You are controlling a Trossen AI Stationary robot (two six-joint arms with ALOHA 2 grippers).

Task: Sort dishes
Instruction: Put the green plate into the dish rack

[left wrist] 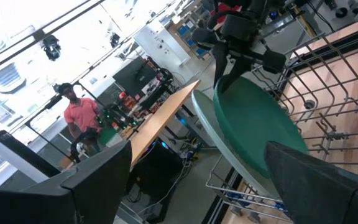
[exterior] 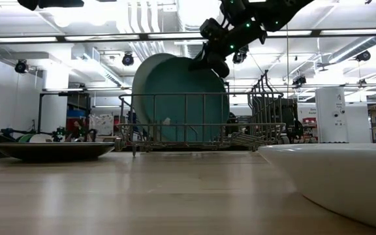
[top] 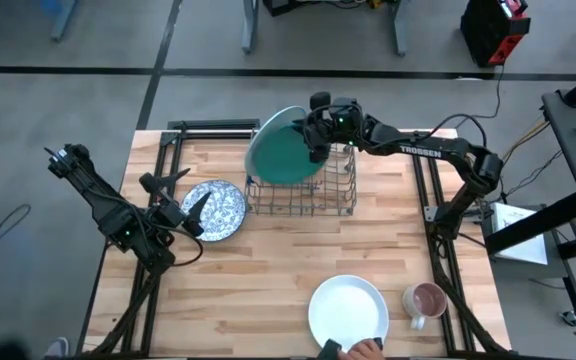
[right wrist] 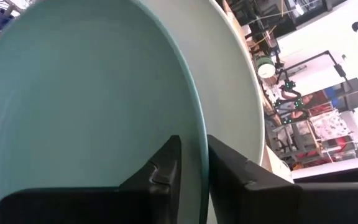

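Both arms are dark, nearly black, built of slim jointed links. The right arm [top: 423, 148] bears white "TROSSEN" lettering along its forearm, and small green lights glow near its wrist. Each gripper has two flat, dark, wedge-shaped fingers [right wrist: 160, 180].

I note a metal wire rack [top: 313, 190] standing at the back of the wooden tabletop [top: 268, 280], a mug [top: 425, 301] near its right front corner.
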